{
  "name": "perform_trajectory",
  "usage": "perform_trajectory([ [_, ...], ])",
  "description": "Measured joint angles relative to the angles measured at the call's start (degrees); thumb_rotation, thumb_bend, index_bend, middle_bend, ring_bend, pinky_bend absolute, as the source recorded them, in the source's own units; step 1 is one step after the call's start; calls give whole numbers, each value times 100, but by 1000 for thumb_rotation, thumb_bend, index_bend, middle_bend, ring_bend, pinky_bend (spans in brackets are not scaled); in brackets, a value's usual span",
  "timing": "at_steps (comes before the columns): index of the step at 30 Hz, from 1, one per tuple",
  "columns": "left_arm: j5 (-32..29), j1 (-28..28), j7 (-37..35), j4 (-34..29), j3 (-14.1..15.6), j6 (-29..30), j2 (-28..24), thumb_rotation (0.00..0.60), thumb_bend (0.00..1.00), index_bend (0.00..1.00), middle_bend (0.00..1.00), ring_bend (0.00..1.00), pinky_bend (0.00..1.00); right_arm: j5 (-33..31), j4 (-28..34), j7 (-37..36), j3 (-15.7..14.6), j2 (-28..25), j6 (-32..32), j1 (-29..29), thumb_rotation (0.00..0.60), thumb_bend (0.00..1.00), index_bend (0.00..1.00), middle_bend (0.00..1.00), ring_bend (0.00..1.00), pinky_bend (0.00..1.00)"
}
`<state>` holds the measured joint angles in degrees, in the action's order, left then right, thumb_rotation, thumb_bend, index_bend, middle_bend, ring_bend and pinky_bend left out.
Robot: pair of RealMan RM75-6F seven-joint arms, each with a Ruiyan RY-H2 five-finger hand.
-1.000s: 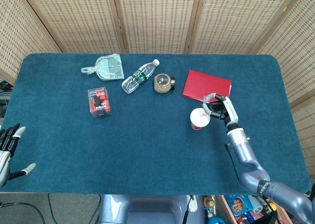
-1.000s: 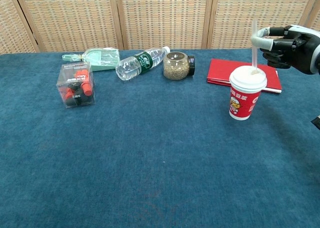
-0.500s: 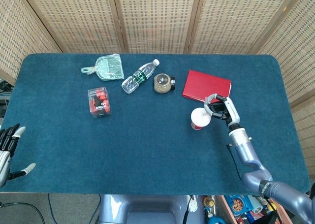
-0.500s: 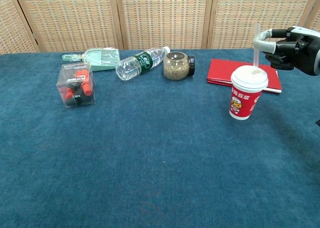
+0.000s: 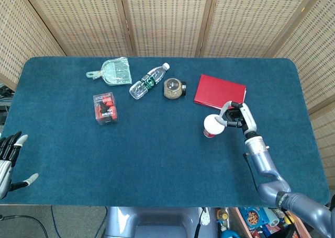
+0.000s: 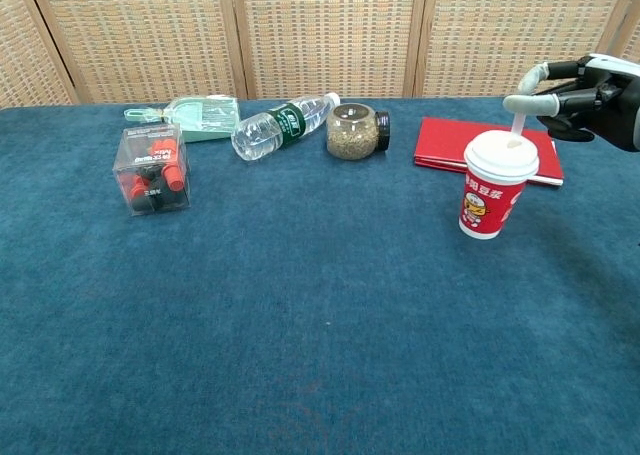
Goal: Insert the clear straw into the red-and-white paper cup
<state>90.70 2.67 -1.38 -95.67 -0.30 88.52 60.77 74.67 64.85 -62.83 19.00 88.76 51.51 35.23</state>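
The red-and-white paper cup [image 6: 497,189] with a white lid stands upright on the blue table, right of centre, and shows in the head view as cup [image 5: 212,126]. The clear straw [image 6: 518,126] sticks up a short way from the lid, near its right side, its lower end inside the cup. My right hand [image 6: 583,88] hovers just right of and above the cup and holds the straw's top end at its fingertips [image 6: 522,103]. In the head view, the right hand [image 5: 238,116] sits beside the cup. My left hand [image 5: 9,155] holds nothing, fingers apart, at the table's near-left edge.
A red book [image 6: 487,146] lies just behind the cup. Further left along the back are a jar of grain [image 6: 353,132], a lying water bottle [image 6: 278,127], a green dustpan [image 6: 195,114] and a clear box of red items [image 6: 152,169].
The right hand has opened slightly but hardly moved, and the straw sits deeper through the lid; less of it shows above the cup. The cup nudged slightly right. The left hand stayed still.
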Motion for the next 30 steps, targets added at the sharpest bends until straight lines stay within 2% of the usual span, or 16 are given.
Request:
perform_trajectory([
  [9, 4, 0, -15, -1, 4, 2, -8, 600, 165, 0, 0, 0, 0, 25, 74, 257, -24, -57, 108, -5, 600, 219, 563, 942, 883, 1000],
  [11, 8, -1, -29, -1, 5, 5, -14, 600, 165, 0, 0, 0, 0, 58, 124, 384, -48, -122, 130, -9, 600, 196, 534, 922, 870, 1000],
  [14, 19, -7, -56, 2, 6, 24, -25, 600, 165, 0, 0, 0, 0, 126, 284, 591, -118, -306, 122, -19, 600, 135, 470, 844, 798, 969],
  [17, 33, -15, -75, 1, 11, 40, -32, 600, 165, 0, 0, 0, 0, 213, 478, 789, -210, -535, 70, -25, 600, 73, 390, 696, 639, 783],
  [20, 67, -30, -114, -10, 26, 71, -55, 600, 166, 0, 0, 0, 0, 296, 704, 978, -285, -775, 52, -44, 600, 16, 315, 499, 431, 461],
  [22, 96, -53, -148, -14, 35, 127, -77, 600, 165, 0, 0, 0, 0, 344, 870, 1047, -324, -956, 50, -68, 600, 0, 238, 275, 195, 166],
  [24, 114, -76, -179, -14, 40, 175, -93, 600, 165, 0, 0, 0, 0, 425, 1079, 1132, -383, -1224, 52, -106, 600, 0, 166, 92, 40, 23],
  [25, 123, -88, -195, -14, 41, 198, -103, 600, 165, 0, 0, 0, 0, 471, 1176, 1171, -416, -1358, 55, -128, 600, 0, 123, 29, 3, 0],
  [26, 135, -94, -194, -12, 44, 207, -106, 600, 165, 0, 0, 0, 0, 551, 1304, 1239, -472, -1556, 73, -164, 600, 0, 95, 9, 0, 0],
  [28, 184, -104, -171, -6, 57, 234, -105, 600, 165, 0, 0, 0, 0, 718, 1482, 1417, -578, -1874, 144, -245, 600, 0, 23, 0, 0, 0],
  [30, 205, -120, -139, 5, 60, 279, -98, 600, 165, 0, 0, 0, 0, 906, 1699, 1734, -704, -2241, 300, -366, 600, 0, 1, 0, 0, 0],
])
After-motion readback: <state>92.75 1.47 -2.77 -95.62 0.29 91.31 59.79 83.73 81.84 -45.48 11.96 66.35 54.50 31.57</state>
